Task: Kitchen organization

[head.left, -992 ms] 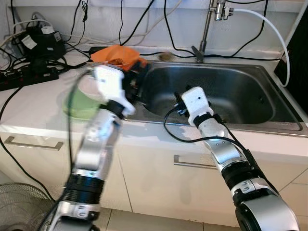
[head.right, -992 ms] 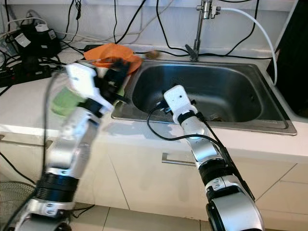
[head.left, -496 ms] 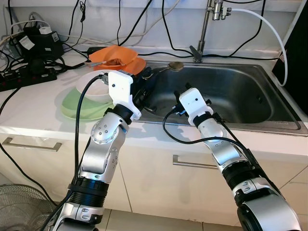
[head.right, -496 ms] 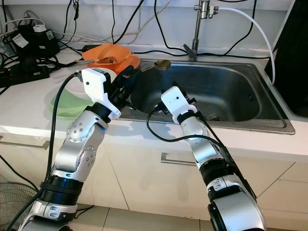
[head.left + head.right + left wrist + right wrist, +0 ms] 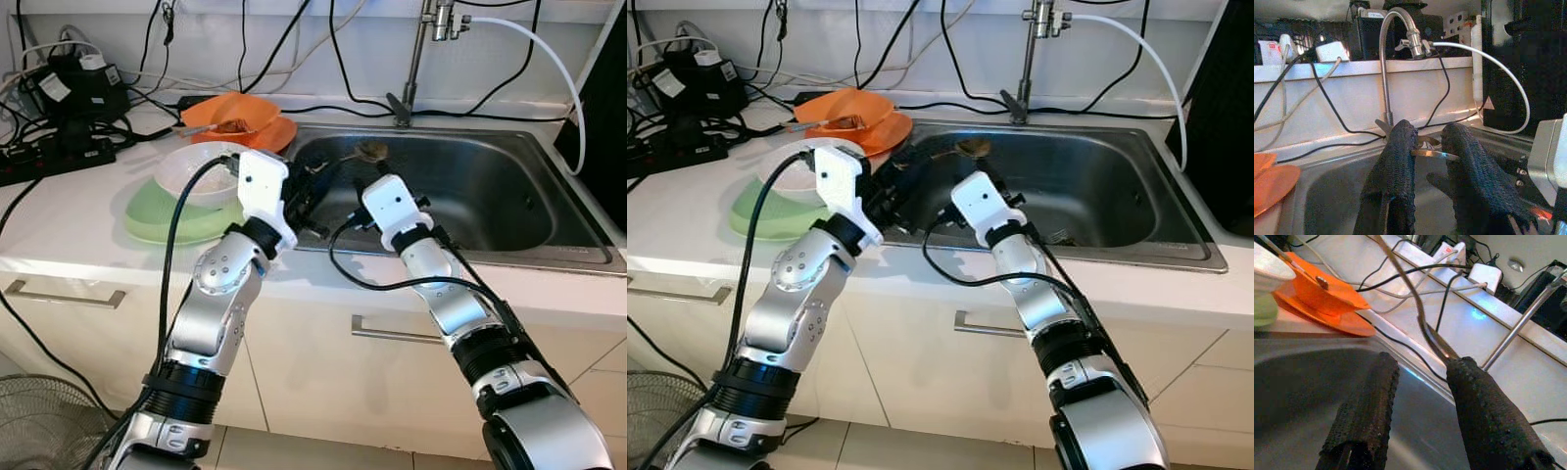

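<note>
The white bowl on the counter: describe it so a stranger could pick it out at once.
Start at the steel sink and move to the white counter on the robot's left. The white bowl sits there on a pale green plate. The dishes behind it, toward the wall, are orange; it is the pale, shallow one nearest the left gripper.

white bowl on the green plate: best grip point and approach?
Probably the rim of the white bowl, pinched from above on its front side, one finger inside and one outside. It sits upright and open on the green plate, with thin walls, and the orange bowl crowds the back.
</note>
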Robot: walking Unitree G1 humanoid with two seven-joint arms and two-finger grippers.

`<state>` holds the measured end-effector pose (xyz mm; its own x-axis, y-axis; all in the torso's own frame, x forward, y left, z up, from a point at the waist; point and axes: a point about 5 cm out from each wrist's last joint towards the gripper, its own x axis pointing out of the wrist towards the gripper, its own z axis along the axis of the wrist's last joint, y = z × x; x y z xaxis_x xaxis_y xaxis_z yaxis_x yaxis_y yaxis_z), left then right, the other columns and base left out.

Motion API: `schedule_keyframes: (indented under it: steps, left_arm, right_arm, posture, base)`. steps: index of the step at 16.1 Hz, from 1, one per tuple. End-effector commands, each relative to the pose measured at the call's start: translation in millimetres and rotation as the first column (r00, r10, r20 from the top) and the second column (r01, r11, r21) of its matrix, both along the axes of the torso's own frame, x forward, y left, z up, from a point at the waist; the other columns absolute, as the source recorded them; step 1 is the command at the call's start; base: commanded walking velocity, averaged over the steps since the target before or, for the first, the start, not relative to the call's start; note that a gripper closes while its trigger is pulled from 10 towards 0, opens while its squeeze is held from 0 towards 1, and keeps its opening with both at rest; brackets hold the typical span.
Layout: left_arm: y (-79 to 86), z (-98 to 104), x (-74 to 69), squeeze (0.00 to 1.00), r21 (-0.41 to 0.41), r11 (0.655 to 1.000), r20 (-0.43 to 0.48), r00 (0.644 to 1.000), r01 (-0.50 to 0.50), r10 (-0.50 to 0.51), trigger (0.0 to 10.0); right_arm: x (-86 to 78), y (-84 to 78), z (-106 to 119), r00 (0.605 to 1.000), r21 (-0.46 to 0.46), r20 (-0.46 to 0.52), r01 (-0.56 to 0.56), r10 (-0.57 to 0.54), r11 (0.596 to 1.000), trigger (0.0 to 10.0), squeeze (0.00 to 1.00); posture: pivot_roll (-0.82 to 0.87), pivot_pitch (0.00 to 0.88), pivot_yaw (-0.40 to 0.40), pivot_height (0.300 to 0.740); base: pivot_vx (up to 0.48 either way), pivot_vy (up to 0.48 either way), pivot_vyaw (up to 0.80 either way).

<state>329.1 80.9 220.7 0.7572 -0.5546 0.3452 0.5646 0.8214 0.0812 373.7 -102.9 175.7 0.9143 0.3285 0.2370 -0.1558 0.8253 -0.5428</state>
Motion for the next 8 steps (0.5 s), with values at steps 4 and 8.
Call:
schedule_keyframes:
  steps: [4,8]
  left_arm:
    - [-0.5,-9.9,0.2,0.0,0.038,0.999,-0.038,0.999,-0.012,0.013,10.0]
    - [-3.0,-14.5,0.7,0.0,0.062,0.998,-0.065,0.998,-0.003,0.007,10.0]
  right_arm:
    - [0.6,2.8,11.6,0.999,-0.003,0.048,-0.006,0.006,1.0,10.0,0.0]
    - [0.8,1.5,12.1,0.999,-0.001,0.051,0.001,-0.001,1.0,10.0,0.0]
  posture:
    - [0.01,0.0,0.063,0.74]
    - [0.02,0.0,0.062,0.74]
  base:
    - [0.0,0.0,0.0]
    - [0.0,0.0,0.0]
